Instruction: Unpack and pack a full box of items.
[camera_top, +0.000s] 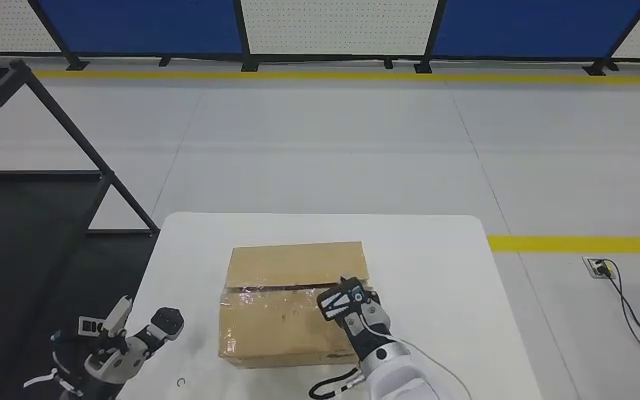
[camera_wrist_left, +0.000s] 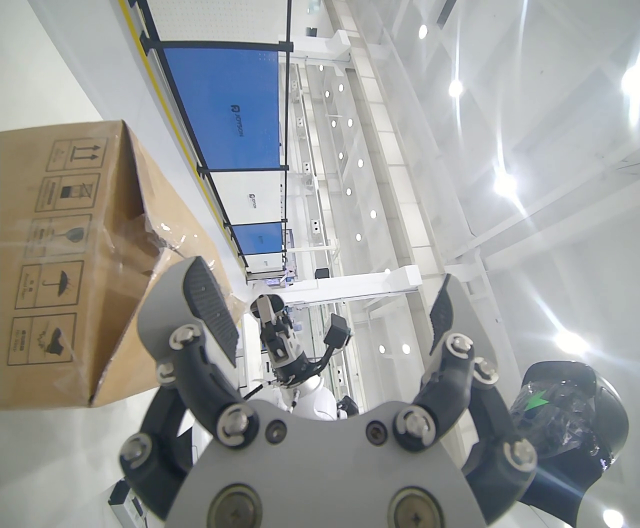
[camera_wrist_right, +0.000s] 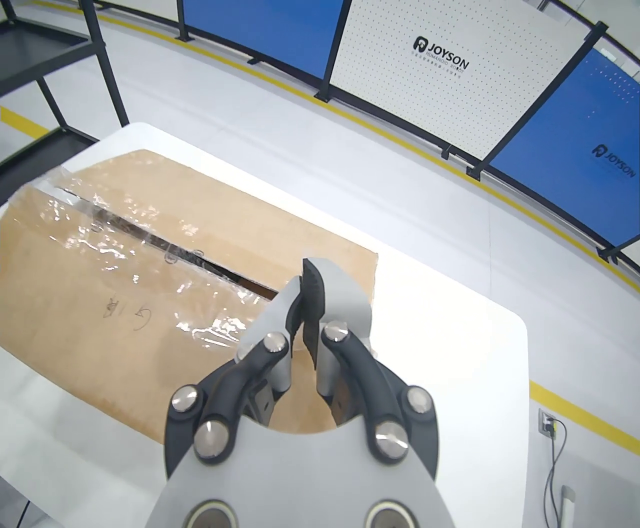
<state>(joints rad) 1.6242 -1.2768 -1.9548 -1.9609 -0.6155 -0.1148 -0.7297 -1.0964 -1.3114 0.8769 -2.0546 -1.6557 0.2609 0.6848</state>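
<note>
Setup: cardboard box (camera_top: 285, 305) is sitting on the white desk (camera_top: 430, 270), around the middle of the desk's width and toward the robot's side. Top flaps are lying down flat. A dark slit is showing along the seam between them. Clear tape (camera_wrist_right: 125, 215) is lying crinkled across the seam and over the near flap, which is carrying some handwritten marks. In the left wrist view the box's end wall is showing a column of printed handling symbols, and loose tape is hanging at its upper corner.

Right end effector (camera_wrist_right: 306, 275): hovering over the box's top, at the right-hand end of the seam. Fingers are drawn together to a narrow gap, pads almost meeting. Nothing is visible between them. Cannot tell whether the tips are touching the cardboard.

Left end effector (camera_wrist_left: 322, 280): sitting by the desk's near left edge, apart from the box, tips pointing up toward the ceiling. Fingers are spread wide, holding nothing. Both ribbed pads (camera_wrist_left: 207, 305) are showing bare.

Surroundings: a black metal rack (camera_top: 50, 150) is standing on the floor to the left of the desk. Blue and white partition panels (camera_top: 340, 25) are running along the far side of the room, behind a yellow floor line (camera_top: 300, 74). A wall-type socket (camera_top: 597, 266) with a cable is lying on the floor to the right.
</note>
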